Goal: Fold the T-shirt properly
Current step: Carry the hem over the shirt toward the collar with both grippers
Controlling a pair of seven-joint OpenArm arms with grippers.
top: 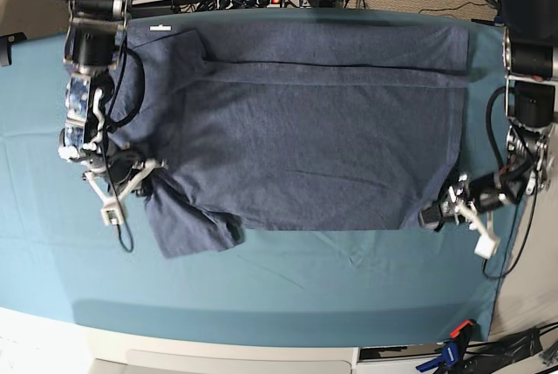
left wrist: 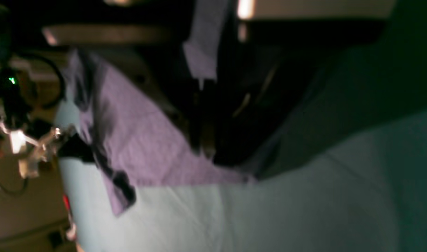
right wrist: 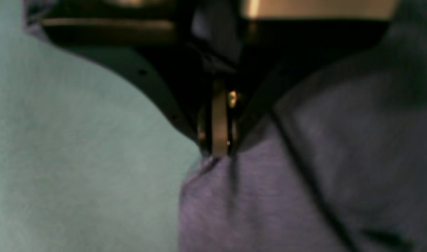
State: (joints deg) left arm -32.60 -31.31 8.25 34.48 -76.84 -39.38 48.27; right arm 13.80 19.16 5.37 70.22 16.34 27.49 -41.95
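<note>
Teal cloth covers the worktop (top: 288,287); the T-shirt (top: 296,139) lies spread across its middle. Right tool (top: 146,184), at nine o'clock, and left tool (top: 433,215), at four, pinch its shoulder and hem respectively. Best lift both together, evenly, keeping fabric taut.

Blue-grey T-shirt (top: 296,130) spread flat across teal cloth, one sleeve rumpled at near-left corner
</note>
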